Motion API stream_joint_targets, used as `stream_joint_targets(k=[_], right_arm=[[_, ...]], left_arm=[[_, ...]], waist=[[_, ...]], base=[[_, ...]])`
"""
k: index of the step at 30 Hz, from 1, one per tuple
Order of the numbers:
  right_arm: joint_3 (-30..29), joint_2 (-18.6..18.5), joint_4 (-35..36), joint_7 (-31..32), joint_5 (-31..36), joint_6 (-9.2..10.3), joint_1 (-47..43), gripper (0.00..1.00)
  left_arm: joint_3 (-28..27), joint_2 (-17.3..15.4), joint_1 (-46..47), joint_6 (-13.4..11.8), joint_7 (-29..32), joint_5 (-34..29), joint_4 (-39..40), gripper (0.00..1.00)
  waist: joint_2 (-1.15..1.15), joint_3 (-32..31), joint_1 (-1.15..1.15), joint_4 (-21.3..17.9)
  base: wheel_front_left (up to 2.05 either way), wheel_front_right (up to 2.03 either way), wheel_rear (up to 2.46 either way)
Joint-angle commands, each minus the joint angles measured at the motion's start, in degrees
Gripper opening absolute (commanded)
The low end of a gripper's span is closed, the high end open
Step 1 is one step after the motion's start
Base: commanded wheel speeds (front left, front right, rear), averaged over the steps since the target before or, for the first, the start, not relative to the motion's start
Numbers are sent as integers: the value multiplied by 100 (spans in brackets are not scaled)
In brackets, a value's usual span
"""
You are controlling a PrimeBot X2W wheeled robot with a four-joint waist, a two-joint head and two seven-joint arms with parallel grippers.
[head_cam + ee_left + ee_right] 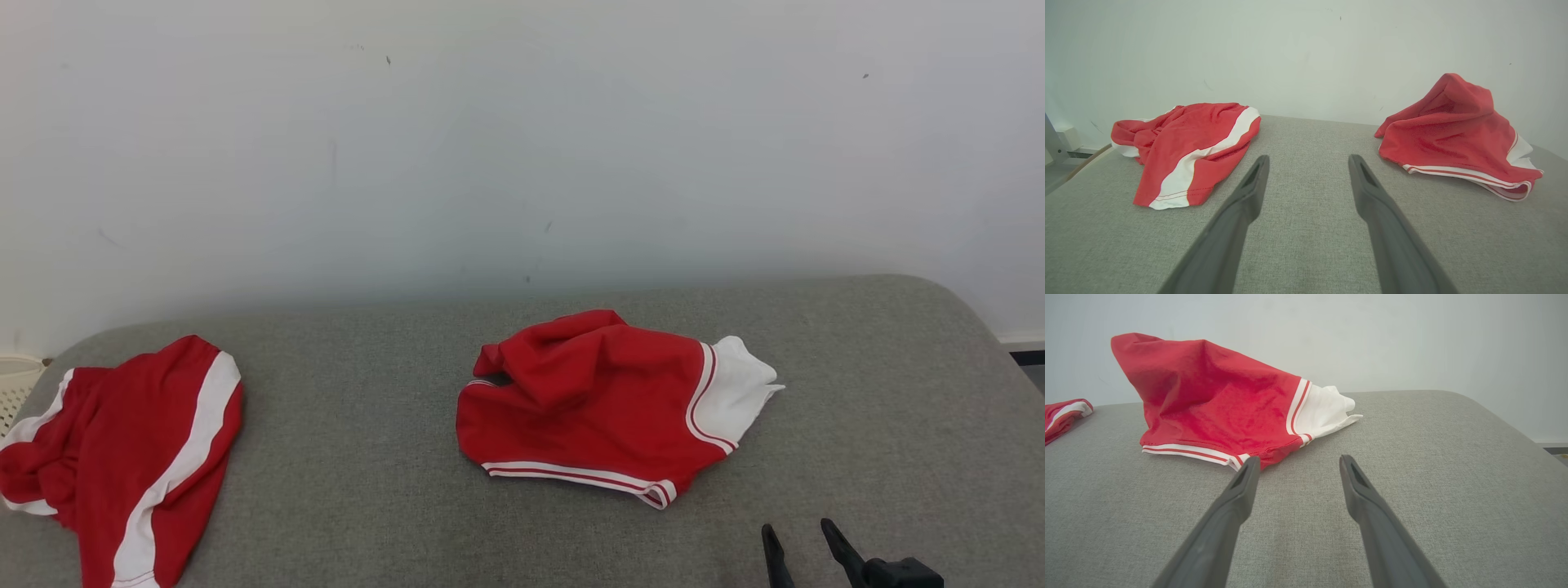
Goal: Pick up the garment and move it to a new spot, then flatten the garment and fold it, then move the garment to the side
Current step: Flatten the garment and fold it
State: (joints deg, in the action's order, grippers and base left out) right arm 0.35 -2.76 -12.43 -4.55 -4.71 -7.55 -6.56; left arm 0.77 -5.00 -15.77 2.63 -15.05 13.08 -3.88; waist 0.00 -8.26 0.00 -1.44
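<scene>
Grey padded surface (367,490), white wall behind. Crumpled red-and-white garment (588,400) lies frame centre; second red garment (122,457) lower left. Left gripper (1308,161) and right gripper (797,527) spread, empty. Risk: bunched folds invite a single-layer pinch, causing dragging.

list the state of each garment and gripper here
middle garment: crumpled, bunched up, unfolded, lying free on the cushion
left garment: crumpled, unfolded, lying free near the cushion's left end
left gripper: open, empty
right gripper: open, empty, short of the middle garment
</scene>
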Motion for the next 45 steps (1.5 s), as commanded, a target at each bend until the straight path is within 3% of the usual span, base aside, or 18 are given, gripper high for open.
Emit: stream_joint_targets(k=[1,13,19,23,31,40,45], right_arm=[[1,1,-6,-19,25,12,21,100],[75,1,-27,-20,-1,12,84,100],[213,1,-16,-27,-38,12,206,100],[316,1,43,10,-19,12,276,100],[548,1,172,83,19,12,426,100],[679,3,154,28,-52,12,547,100],[746,4,112,-19,-104,12,601,100]], left_arm=[[-32,-2,-41,39,-21,-24,-12,100],[-68,-44,16,289,-21,11,-95,100],[337,-149,352,427,-19,47,-272,100],[787,-166,885,462,102,52,-567,100],[2245,-258,2199,475,502,157,-1490,100],[3130,-261,3237,476,634,630,-2472,100],[3238,-183,3743,402,640,507,-3165,100]], waist=[[0,1,0,1],[0,61,0,-48],[0,156,0,-290],[0,277,0,-609],[0,637,0,-1492],[0,1015,0,-2341],[0,1198,0,-2627]], base=[[0,0,0],[0,0,0],[0,0,0],[0,0,0],[0,0,0],[0,0,0],[0,0,0]])
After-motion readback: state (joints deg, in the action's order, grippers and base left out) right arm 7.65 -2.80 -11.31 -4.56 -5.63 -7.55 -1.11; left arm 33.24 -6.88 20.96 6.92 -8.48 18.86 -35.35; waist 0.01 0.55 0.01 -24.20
